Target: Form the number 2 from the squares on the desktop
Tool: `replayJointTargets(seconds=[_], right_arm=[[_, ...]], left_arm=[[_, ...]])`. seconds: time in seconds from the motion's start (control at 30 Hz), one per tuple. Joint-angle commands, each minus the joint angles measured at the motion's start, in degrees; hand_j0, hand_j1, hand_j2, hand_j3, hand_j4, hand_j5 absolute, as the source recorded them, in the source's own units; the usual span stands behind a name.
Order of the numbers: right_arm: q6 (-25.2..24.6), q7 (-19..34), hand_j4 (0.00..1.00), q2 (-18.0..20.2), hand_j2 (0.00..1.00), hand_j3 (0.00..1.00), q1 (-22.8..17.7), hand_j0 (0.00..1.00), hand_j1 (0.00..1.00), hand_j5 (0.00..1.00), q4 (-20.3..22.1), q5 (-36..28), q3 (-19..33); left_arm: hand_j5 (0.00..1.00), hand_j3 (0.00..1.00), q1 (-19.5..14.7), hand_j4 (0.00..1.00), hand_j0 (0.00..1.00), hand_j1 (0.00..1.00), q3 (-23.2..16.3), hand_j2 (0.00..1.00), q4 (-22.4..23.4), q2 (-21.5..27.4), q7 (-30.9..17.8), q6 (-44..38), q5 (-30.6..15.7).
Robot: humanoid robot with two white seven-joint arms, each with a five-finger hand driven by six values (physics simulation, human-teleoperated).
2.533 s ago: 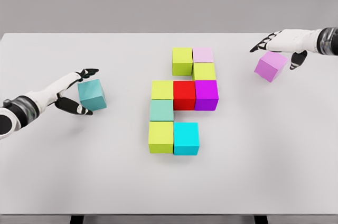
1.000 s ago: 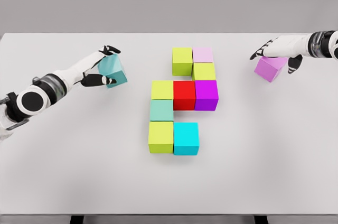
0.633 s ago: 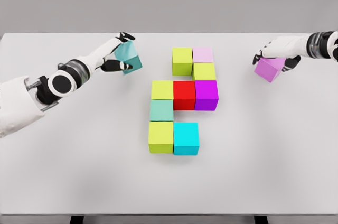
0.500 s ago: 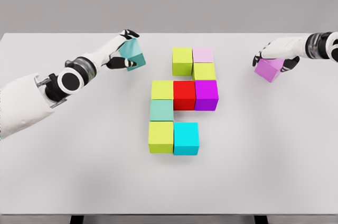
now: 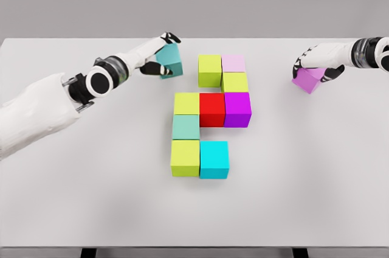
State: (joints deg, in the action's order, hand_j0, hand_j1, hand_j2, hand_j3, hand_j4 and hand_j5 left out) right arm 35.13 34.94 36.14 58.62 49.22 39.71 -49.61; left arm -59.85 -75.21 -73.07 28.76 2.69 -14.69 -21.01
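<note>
On the white counter (image 5: 73,209), head view: nine cubes packed edge to edge around the middle. Nearest the far edge, a lime cube (image 5: 209,70) touching a pale pink cube (image 5: 234,62) on its right. Just in front of the pink one, a second lime cube (image 5: 235,81). Next row toward the near edge: a third lime cube (image 5: 186,103), a red cube (image 5: 212,109) and a magenta cube (image 5: 237,109), side by side from left to right. Below the third lime cube, a mint cube (image 5: 185,127); below that, a fourth lime cube (image 5: 185,157) with a cyan cube (image 5: 214,159) touching its right side.

Toward the far edge, left of the cluster: left hand (image 5: 159,56), arm stretched in from the lower left, fingers (image 5: 152,68) clenched around a teal cube (image 5: 170,58). Teal cube tilted, near the first lime cube but apart from it; cannot tell whether resting on the counter or lifted.

Near the right edge, well apart from the cluster: right hand (image 5: 316,60), arm entering from the right, draped over a violet cube (image 5: 308,79). Dark fingertips (image 5: 298,66) down on both sides of the cube, grasping it from above. Violet cube turned corner-on, upper part hidden by the hand.
</note>
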Motion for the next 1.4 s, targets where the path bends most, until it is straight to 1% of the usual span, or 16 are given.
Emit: replayJointTargets(seconds=[0.0, 0.13, 0.23, 0.27, 0.3, 0.4, 0.47, 0.5, 0.57, 0.67, 0.83, 1.0, 1.07, 1.17, 1.27, 1.37], right_arm=[[-0.13, 0.06, 0.71, -0.01, 0.71, 0.71, 0.0, 0.71, 0.71, 0.71, 0.26, -1.04, 0.04], [-0.13, 0.06, 0.71, 0.07, 0.71, 0.71, 0.09, 0.71, 0.71, 0.71, 0.43, -1.22, 0.39], [-0.13, 0.06, 0.71, 0.51, 0.71, 0.71, 0.18, 0.71, 0.71, 0.71, 0.52, -1.65, 0.75], [-0.13, 0.06, 0.71, 0.69, 0.71, 0.71, 0.18, 0.71, 0.71, 0.71, 0.7, -3.23, 0.83], [-0.13, 0.06, 0.71, 0.95, 0.71, 0.71, 0.18, 0.71, 0.71, 0.71, 0.79, -4.64, 0.83], [-0.13, 0.06, 0.71, 1.39, 0.71, 0.71, 0.26, 0.71, 0.71, 0.71, 1.58, -5.0, 0.83], [-0.13, 0.06, 0.71, 2.27, 0.71, 0.71, 0.26, 0.71, 0.71, 0.71, 2.46, -5.17, 1.8], [-0.13, 0.06, 0.71, 2.45, 0.71, 0.71, 0.26, 0.71, 0.71, 0.71, 3.42, -6.75, 1.98], [-0.13, 0.06, 0.71, 4.38, 0.71, 0.71, -0.09, 0.71, 0.71, 0.71, 4.91, -8.07, 2.06], [-0.13, 0.06, 0.71, 5.52, 0.71, 0.71, -0.44, 0.71, 0.71, 0.71, 7.02, -8.42, 2.06], [-0.13, 0.06, 0.71, 7.19, 0.71, 0.71, -1.14, 0.71, 0.71, 0.71, 9.84, -8.51, 2.15], [-0.13, 0.06, 0.71, 11.06, 0.71, 0.71, -3.25, 0.71, 0.71, 0.71, 17.57, -10.97, 2.15], [-0.13, 0.06, 0.71, 11.5, 0.71, 0.71, -3.78, 0.71, 0.71, 0.71, 19.15, -11.24, 2.24], [-0.13, 0.06, 0.71, 11.59, 0.71, 0.71, -4.74, 0.71, 0.71, 0.71, 22.84, -11.24, 2.24], [-0.13, 0.06, 0.71, 14.93, 0.71, 0.71, -6.77, 0.71, 0.71, 0.71, 30.49, -11.32, 2.59], [-0.13, 0.06, 0.71, 16.07, 0.71, 0.71, -8.26, 0.71, 0.71, 0.71, 33.83, -11.85, 2.86]], left_arm=[[0.44, 0.44, -0.09, 0.44, 0.44, 0.44, 0.15, 0.44, 0.82, -0.81, -2.69, -0.08, 0.01], [0.45, 0.45, -0.35, 0.45, 0.45, 0.45, 1.3, 0.45, 1.71, -2.48, -4.8, 0.01, 0.36], [0.45, 0.45, -0.44, 0.45, 0.45, 0.45, 1.3, 0.45, 4.25, -3.54, -4.89, 0.36, 0.62], [0.45, 0.45, -0.44, 0.45, 0.45, 0.45, 1.3, 0.45, 4.96, -3.8, -4.89, 1.15, 0.62], [0.45, 0.45, -0.44, 0.45, 0.45, 0.45, 1.3, 0.45, 5.05, -3.8, -4.89, 1.77, 0.62], [0.45, 0.45, -0.44, 0.45, 0.45, 0.45, 1.3, 0.45, 5.13, -3.8, -5.33, 1.86, 0.62], [0.45, 0.45, -0.44, 0.45, 0.45, 0.45, 1.3, 0.45, 5.83, -3.8, -5.86, 3.17, 0.62], [0.45, 0.45, -0.44, 0.45, 0.45, 0.45, 1.3, 0.45, 6.45, -4.24, -5.86, 3.88, 0.62], [0.45, 0.45, -0.44, 0.45, 0.45, 0.45, 1.3, 0.45, 6.98, -4.33, -7.52, 5.02, 0.62], [0.45, 0.45, -0.44, 0.45, 0.45, 0.45, 1.3, 0.45, 7.24, -4.33, -9.64, 5.72, 0.62], [0.46, 0.46, -0.44, 0.46, 0.46, 0.46, 1.3, 0.46, 7.24, -4.24, -10.78, 6.34, 0.62], [0.46, 0.46, -0.53, 0.46, 0.46, 0.46, 1.3, 0.46, 7.24, -4.24, -10.87, 6.34, 0.71], [0.46, 0.46, -0.62, 0.46, 0.46, 0.46, 1.3, 0.46, 7.33, -4.33, -10.87, 6.25, 0.71], [0.46, 0.46, -0.97, 0.46, 0.46, 0.46, 1.3, 0.46, 10.14, -5.38, -10.87, 6.87, 0.8], [0.46, 0.46, -0.97, 0.46, 0.46, 0.46, 1.3, 0.46, 11.02, -5.91, -10.87, 7.48, 0.8], [0.46, 0.46, -0.97, 0.46, 0.46, 0.46, 1.3, 0.46, 10.85, -6.35, -10.87, 7.57, 1.15]])
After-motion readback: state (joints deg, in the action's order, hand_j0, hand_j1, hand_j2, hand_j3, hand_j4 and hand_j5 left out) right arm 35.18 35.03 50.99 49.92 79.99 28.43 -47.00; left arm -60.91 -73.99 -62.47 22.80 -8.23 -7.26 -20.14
